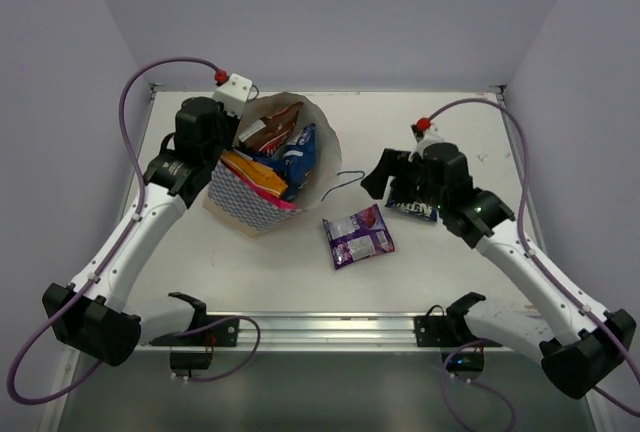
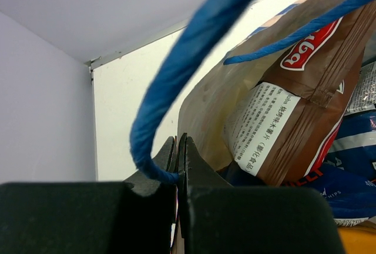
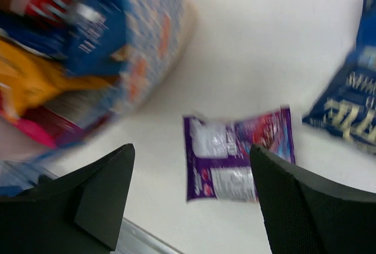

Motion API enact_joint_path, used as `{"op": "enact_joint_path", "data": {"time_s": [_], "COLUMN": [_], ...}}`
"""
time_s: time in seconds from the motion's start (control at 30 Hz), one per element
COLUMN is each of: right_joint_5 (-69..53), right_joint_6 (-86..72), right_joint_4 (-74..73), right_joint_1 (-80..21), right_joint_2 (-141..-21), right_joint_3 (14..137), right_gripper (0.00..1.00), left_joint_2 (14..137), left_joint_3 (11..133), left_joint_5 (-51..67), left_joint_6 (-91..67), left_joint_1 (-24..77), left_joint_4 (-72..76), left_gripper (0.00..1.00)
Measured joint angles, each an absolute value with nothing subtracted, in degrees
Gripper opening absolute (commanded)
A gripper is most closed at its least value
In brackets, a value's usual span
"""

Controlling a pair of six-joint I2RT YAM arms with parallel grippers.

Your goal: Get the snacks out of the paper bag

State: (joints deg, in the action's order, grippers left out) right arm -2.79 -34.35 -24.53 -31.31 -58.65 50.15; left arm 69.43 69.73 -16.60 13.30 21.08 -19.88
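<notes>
The paper bag (image 1: 240, 199) looks matt, its inside plain paper; its cord handle (image 2: 176, 83) is rough twisted fibre; the purple packet (image 1: 358, 235) and brown packet (image 2: 305, 113) are glossy film. The worktop (image 1: 450, 282) is smooth, matt white.

Overhead and both wrist views share the paper bag (image 1: 238, 200).

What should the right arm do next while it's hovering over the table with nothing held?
Probably swing the right gripper, jaws open and empty, left to the mouth of the blue-and-white checked paper bag for the blue-white glossy packet at its opening. The small purple packet and dark blue packet already lie on the table, and the left gripper pinches the bag's rim.
</notes>
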Motion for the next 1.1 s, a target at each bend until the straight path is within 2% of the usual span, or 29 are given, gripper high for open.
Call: {"op": "enact_joint_path", "data": {"time_s": [0.23, 0.37, 0.47, 0.7, 0.9, 1.0, 1.1], "right_joint_5": [-0.5, 2.0, 3.5, 6.6, 7.3, 9.0, 10.6], "right_joint_6": [-27.7, -28.2, -31.0, -39.6, -44.8, -46.7, -47.7], "right_joint_4": [-26.5, -27.9, -29.1, -34.0, -34.8, -34.1, -33.1], "right_joint_1": [-34.0, -39.4, -42.4, -45.7, -46.3, -46.3, -46.3], "right_joint_2": [-61.1, -70.6, -79.0, -97.2, -103.2, -104.0, -104.3], "right_joint_3": [76.6, 91.8, 98.7, 99.6, 95.8, 95.2, 95.1], "right_gripper": [0.81, 0.81, 0.81, 0.84, 0.81, 0.75, 0.60], "left_joint_2": [68.0, 67.3, 67.0, 66.3, 65.8, 65.6, 65.5], "left_joint_3": [69.6, 69.6, 69.6, 68.8, 68.4, 67.9, 67.6], "left_joint_5": [-14.4, -13.7, -13.5, -13.1, -12.6, -12.4, -12.3], "left_joint_6": [13.3, 13.2, 13.1, 13.0, 13.0, 13.0, 13.0], "left_joint_1": [21.1, 21.1, 21.1, 21.1, 21.1, 21.1, 21.1], "left_joint_4": [-20.2, -20.7, -20.9, -21.0, -21.0, -21.0, -20.9], "left_gripper": [0.00, 0.00, 0.00, 0.00, 0.00, 0.00, 0.00]}}
